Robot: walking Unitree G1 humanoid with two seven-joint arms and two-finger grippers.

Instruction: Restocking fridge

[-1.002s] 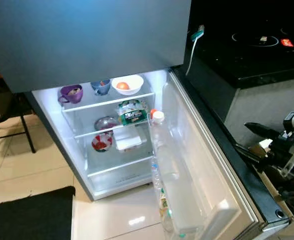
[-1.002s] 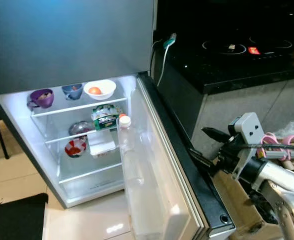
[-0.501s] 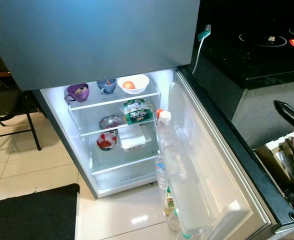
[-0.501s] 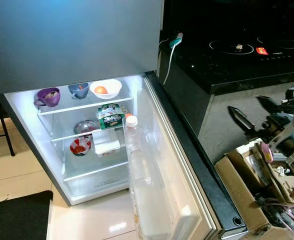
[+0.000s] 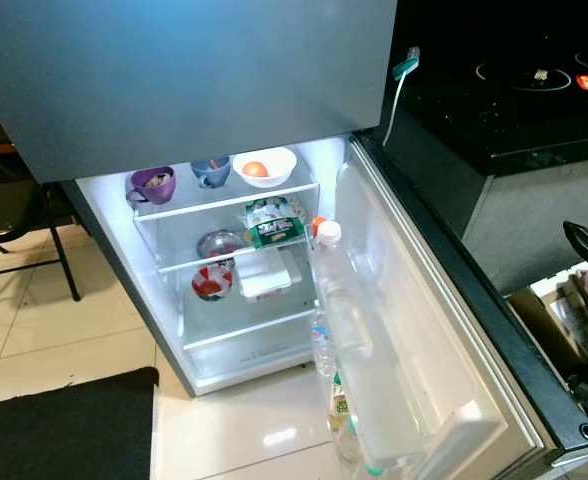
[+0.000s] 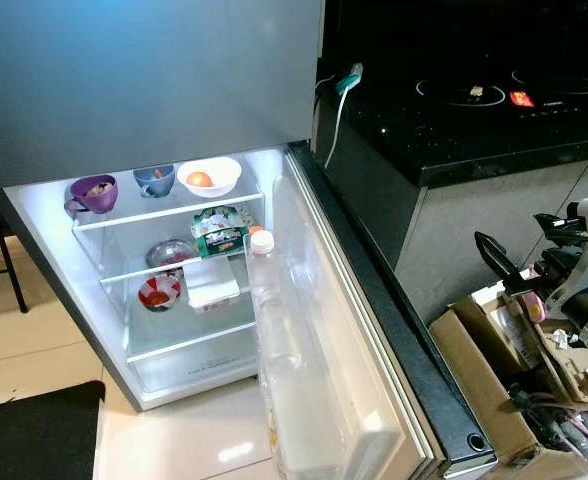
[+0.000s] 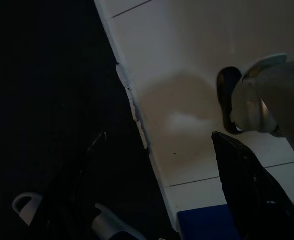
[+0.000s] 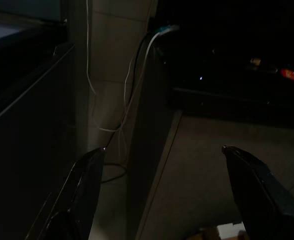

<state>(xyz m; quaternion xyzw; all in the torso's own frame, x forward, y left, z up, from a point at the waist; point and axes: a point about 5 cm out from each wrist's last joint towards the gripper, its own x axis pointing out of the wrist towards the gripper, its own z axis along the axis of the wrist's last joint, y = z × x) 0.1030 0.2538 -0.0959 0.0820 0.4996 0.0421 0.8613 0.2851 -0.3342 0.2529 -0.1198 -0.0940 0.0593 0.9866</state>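
Note:
The fridge (image 6: 44, 250) stands open, its lower compartment lit. On the top shelf sit a purple cup (image 6: 90, 192), a blue cup (image 6: 154, 179) and a white bowl (image 6: 209, 177) holding an orange fruit. Below them are a green packet (image 6: 220, 229), a glass bowl (image 6: 167, 253), a red bowl (image 6: 158, 292) and a white container (image 6: 212, 284). A clear bottle (image 6: 270, 300) with a white cap stands in the open door (image 6: 364, 330). My right gripper (image 6: 525, 243) hovers open and empty, right of the door, above a cardboard box. My left gripper (image 7: 159, 135) hangs open over the floor.
A cardboard box (image 6: 484, 400) of odds and ends sits on the floor at the right. A black counter with a hob (image 6: 474, 95) runs behind it, with a cable (image 6: 334, 110) hanging at its corner. A black mat (image 5: 64, 425) lies front left, a chair (image 5: 14, 215) far left.
My right gripper has drawn back to the right, away from the fridge door's edge, and now hovers over the box. The camera has shifted a little.

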